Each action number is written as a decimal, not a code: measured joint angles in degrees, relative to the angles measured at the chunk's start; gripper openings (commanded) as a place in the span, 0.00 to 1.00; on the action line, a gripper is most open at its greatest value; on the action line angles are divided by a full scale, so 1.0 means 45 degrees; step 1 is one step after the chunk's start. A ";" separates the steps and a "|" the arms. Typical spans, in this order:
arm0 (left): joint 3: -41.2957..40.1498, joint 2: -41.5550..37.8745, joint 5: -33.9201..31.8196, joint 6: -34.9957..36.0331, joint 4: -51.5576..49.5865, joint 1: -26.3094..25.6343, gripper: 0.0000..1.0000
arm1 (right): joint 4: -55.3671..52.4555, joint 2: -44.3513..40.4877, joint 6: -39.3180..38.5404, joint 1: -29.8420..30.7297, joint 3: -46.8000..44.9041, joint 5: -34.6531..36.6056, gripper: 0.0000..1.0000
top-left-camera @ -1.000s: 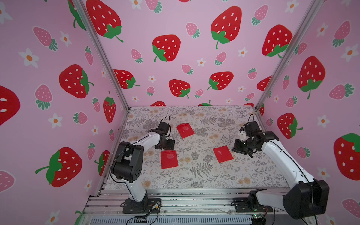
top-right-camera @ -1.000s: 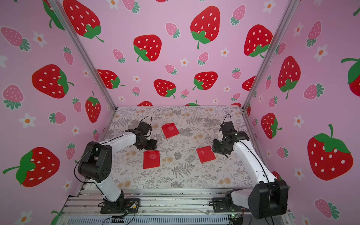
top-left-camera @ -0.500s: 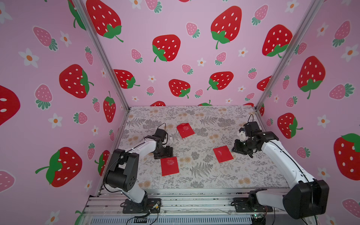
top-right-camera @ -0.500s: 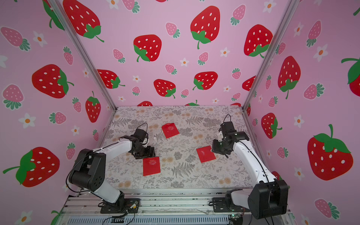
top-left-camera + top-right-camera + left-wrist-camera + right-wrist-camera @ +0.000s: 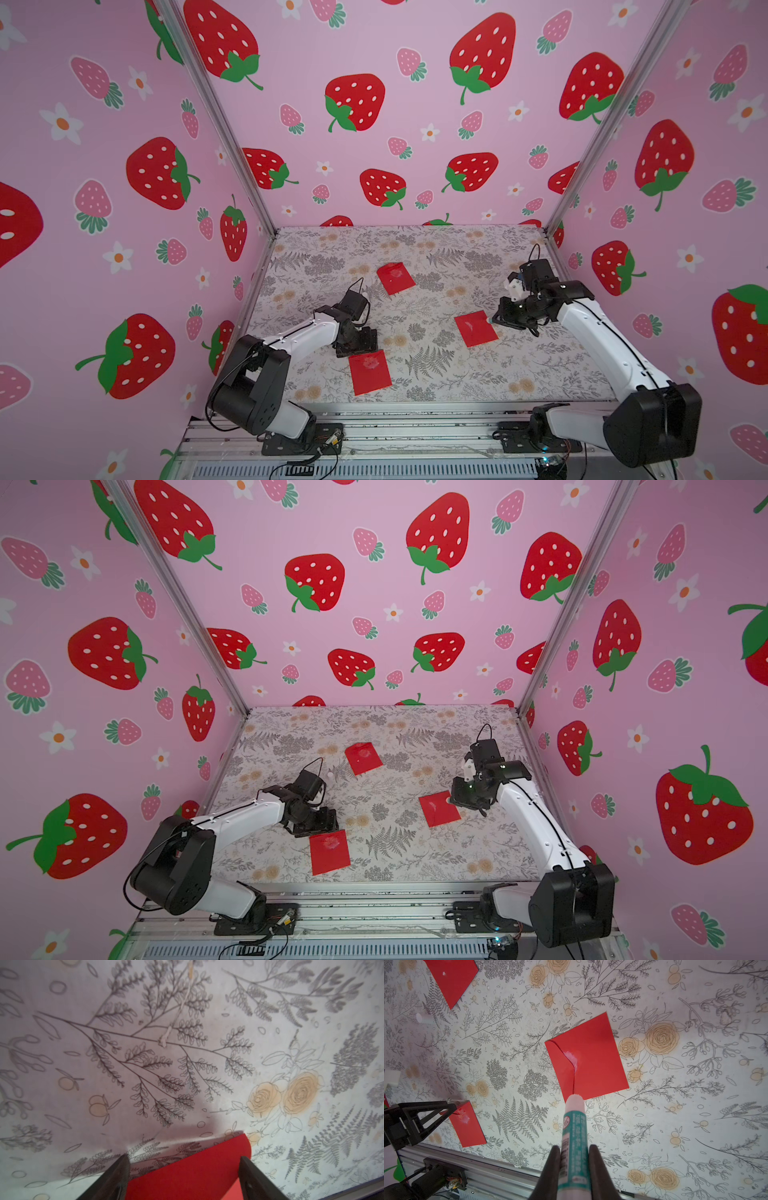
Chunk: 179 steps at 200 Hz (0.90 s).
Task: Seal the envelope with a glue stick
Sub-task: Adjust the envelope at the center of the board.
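Three red envelopes lie on the floral table. My right gripper [image 5: 574, 1149] is shut on the glue stick [image 5: 574, 1124], which has a teal label and no cap. Its pale tip points at the near edge of the right envelope [image 5: 591, 1059], whose flap carries a white glue smear. Both top views show that gripper [image 5: 500, 318] [image 5: 455, 798] just right of this envelope [image 5: 476, 328] [image 5: 439, 809]. My left gripper [image 5: 184, 1159] [image 5: 358, 349] is open at the far edge of the near envelope [image 5: 370, 372] [image 5: 330, 852], with its raised red flap [image 5: 187, 1174] between the fingers.
A third envelope [image 5: 395, 277] [image 5: 363, 757] lies farther back in the middle. A small white cap-like piece [image 5: 422, 1018] rests on the table between it and the left arm. The metal rail [image 5: 415, 419] runs along the table's front edge, close to the near envelope.
My left gripper has drawn back toward the front edge, and the near envelope has slid forward with it. The right arm and glue stick have stayed put.
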 measured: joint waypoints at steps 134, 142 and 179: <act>0.3497 0.2603 -0.2667 0.4425 -0.3759 -0.2671 0.57 | 0.0024 0.0000 -0.0010 0.0005 -0.0005 -0.0238 0.00; 0.3594 0.2720 -0.2871 0.4571 -0.3813 -0.2803 0.52 | 0.0024 0.0000 -0.0010 0.0000 -0.0005 -0.0243 0.00; 0.3818 0.3104 -0.3332 0.4828 -0.3818 -0.2997 0.38 | 0.0024 0.0000 -0.0015 0.0005 -0.0005 -0.0248 0.00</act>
